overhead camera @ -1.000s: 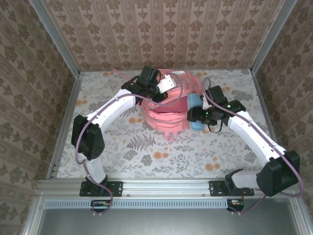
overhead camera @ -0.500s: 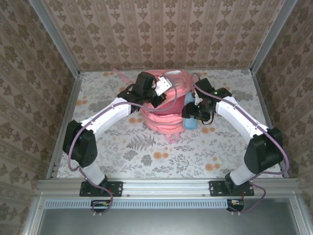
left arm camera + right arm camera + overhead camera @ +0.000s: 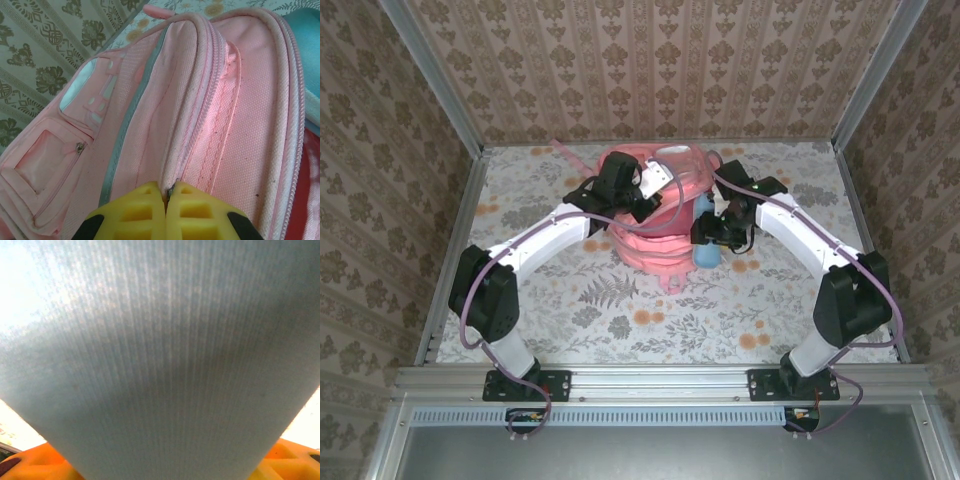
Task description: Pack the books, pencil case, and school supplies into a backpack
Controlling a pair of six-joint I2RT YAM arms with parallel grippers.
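The left gripper [image 3: 166, 192] is clamped shut on the zip rim of the backpack [image 3: 650, 240]. The backpack sits at the middle of the table [image 3: 620, 320], toward the far side. The right gripper [image 3: 718, 230] is closed around a soft blue pencil case [image 3: 708, 252], held just beside the backpack's right flank.

Step in hand, as I judge it: insert the case through the main opening.
- Hold the rim lifted and taut so the mouth gapes wide.
- Bring the case over the gap, end first.
- Release only once the case is below the zip line.
- Avoid snagging the loose straps.

The backpack is pink woven fabric with a pale reflective stripe [image 3: 131, 115] and a zipped front pocket [image 3: 55, 160].
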